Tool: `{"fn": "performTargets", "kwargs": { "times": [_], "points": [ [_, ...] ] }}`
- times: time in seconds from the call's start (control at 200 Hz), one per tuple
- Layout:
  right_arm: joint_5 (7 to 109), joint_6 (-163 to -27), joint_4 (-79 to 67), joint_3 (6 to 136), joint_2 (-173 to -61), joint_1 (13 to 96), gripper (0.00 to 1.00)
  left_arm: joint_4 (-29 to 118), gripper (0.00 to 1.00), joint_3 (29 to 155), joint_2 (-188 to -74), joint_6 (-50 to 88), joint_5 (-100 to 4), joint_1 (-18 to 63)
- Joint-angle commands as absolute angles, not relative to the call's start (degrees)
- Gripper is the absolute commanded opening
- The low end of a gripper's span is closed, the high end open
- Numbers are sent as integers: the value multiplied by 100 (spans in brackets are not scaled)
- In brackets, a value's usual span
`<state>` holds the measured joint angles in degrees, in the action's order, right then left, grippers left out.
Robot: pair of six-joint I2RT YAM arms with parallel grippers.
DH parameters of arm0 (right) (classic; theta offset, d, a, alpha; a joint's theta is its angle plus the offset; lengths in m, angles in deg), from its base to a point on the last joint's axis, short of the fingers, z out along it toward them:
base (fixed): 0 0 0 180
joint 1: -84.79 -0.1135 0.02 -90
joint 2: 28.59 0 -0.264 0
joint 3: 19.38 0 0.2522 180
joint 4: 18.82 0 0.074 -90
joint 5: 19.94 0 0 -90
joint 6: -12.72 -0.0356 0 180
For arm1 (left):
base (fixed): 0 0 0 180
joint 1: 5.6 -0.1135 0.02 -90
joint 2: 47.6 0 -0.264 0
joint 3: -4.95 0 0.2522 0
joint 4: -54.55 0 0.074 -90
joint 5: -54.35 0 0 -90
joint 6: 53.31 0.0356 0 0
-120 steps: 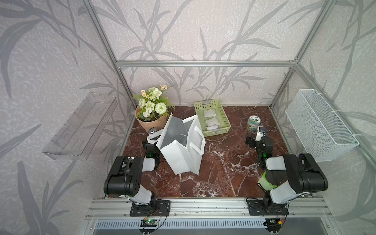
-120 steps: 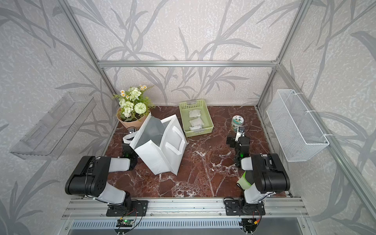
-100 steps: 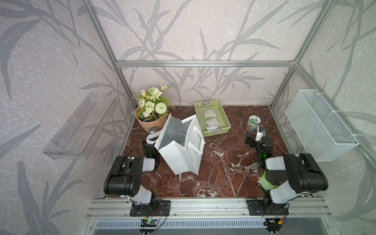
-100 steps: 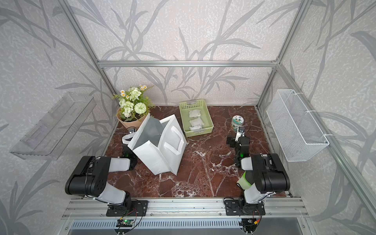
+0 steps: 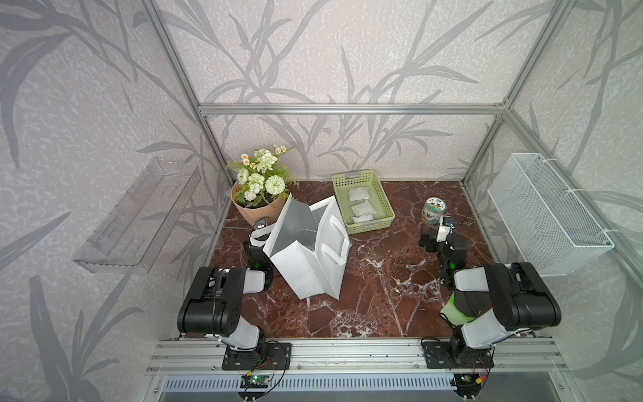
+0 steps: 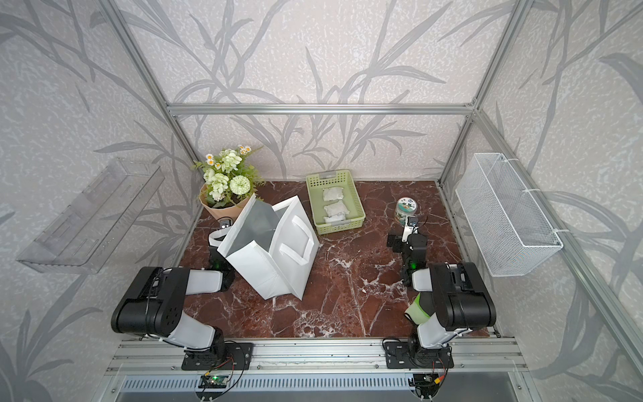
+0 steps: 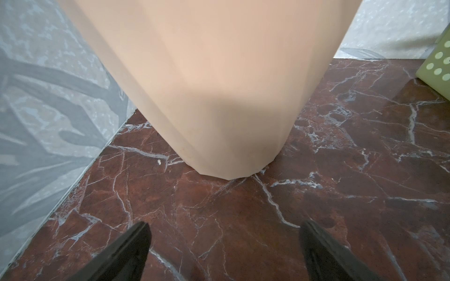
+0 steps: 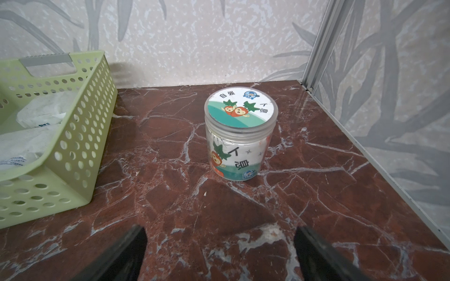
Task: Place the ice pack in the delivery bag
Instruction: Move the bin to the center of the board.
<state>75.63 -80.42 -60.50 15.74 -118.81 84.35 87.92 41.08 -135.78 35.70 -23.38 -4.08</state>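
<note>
I log three white pillow-shaped ice packs (image 5: 363,210), flat in a green perforated plastic basket (image 5: 370,226), long axes across it, tall white foil-lined delivery bag (image 5: 306,268) upright just beside, mouth up, left gripper (image 7: 224,228) and right gripper (image 8: 220,231) spread wide, empty.

Glossy marble table (image 5: 382,278); matt fabric delivery bag (image 5: 306,264), foil-lined.

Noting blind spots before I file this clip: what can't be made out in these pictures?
- The delivery bag, bottom: in both top views its own walls hide it.
- The left gripper: the bag partly hides it in both top views; the left wrist view's edge cuts off all but its fingertips.
- The ice packs: print too small to read; the green basket wall hides part in the right wrist view.
</note>
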Motion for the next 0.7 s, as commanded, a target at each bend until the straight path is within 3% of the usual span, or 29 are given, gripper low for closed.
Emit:
{"fn": "performTargets", "kwargs": {
  "times": [0.0,0.1,0.34,0.53,0.695],
  "points": [
    [7639,-8081,-6033,1432,-11563,8462,99,8355,100,4406,-13116,3669,-2502,-410],
    [7805,-8123,-5526,1386,-10862,8453,99,6193,100,5285,-12336,3598,-2578,-415],
    [7483,-8841,-2340,2443,-9327,8288,99,4627,100,6248,-11496,2715,-2769,-410],
    [6921,-9358,-139,3716,-9337,7967,99,2817,100,7050,-11124,1992,-2907,-419],
    [6084,-9769,877,4606,-9718,7796,99,1214,100,8017,-11042,1679,-3625,-420]
  ]
}}
